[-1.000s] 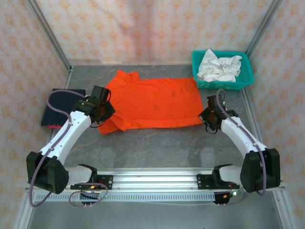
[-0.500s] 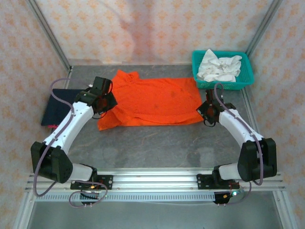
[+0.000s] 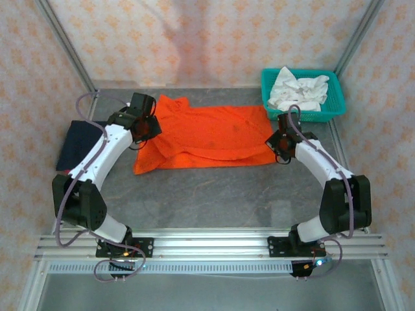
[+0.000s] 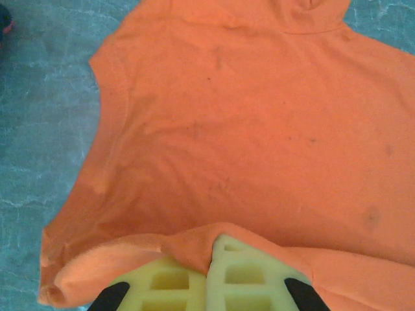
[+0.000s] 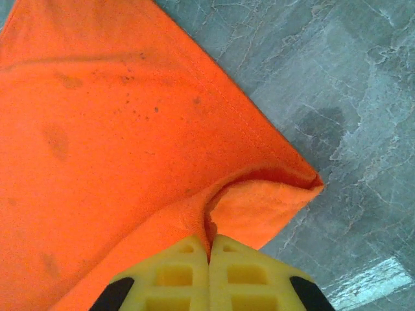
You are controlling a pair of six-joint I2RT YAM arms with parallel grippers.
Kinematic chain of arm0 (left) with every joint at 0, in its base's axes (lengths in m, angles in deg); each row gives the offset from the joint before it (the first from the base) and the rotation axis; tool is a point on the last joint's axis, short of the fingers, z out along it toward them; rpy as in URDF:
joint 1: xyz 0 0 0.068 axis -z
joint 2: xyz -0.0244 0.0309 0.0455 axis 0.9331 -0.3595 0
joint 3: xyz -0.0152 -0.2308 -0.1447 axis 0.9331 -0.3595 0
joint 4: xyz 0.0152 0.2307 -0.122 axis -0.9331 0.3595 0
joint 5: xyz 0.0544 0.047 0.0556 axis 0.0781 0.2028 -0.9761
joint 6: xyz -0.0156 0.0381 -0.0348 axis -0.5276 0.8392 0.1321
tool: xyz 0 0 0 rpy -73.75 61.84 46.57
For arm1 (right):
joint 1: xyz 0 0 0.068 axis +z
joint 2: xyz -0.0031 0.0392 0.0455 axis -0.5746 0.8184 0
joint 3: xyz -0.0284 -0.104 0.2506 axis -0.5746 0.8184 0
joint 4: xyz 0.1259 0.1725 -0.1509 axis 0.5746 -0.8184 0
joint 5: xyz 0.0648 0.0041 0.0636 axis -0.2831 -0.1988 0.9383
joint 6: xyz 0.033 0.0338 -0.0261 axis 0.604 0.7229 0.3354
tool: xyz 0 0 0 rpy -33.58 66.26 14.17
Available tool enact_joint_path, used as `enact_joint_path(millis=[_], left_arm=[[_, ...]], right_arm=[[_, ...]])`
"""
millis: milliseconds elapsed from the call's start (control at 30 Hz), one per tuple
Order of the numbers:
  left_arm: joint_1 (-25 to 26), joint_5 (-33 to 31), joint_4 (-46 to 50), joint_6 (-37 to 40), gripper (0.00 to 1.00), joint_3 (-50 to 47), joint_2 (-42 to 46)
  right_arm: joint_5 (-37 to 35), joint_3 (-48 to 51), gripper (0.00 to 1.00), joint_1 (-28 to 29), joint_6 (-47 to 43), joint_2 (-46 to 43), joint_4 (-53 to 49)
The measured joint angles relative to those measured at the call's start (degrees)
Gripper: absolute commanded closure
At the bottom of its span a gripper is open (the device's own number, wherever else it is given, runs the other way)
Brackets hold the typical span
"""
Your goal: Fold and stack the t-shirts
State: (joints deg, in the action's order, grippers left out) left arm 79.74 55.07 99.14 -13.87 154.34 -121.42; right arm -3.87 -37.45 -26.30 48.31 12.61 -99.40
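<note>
An orange-red t-shirt lies spread across the middle of the grey table, its near edge lifted and doubled over. At the shirt's left side my left gripper is shut on a fold of that edge. The shirt's right corner is pinched in my right gripper, also shut. In both wrist views the yellow fingers press together with orange cloth between them. A dark navy t-shirt lies folded at the far left, behind the left arm.
A teal lattice basket stands at the back right, holding crumpled white cloth. Patterned walls and metal frame posts close in the table. Bare grey tabletop stretches between the shirt and the arm bases.
Both grippers moved away from the bases toward the back wall, carrying the orange shirt's near edge with them. The shirt now looks shallower front to back.
</note>
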Motion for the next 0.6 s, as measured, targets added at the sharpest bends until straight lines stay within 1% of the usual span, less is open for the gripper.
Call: enact_joint_path(millis=[600], left_arm=[[-0.7,0.44,-1.44,7.26,1.0,8.28,-10.58]], right_arm=[[0.2,-5.35,0.99,-0.37,-1.11,7.58,1.4]])
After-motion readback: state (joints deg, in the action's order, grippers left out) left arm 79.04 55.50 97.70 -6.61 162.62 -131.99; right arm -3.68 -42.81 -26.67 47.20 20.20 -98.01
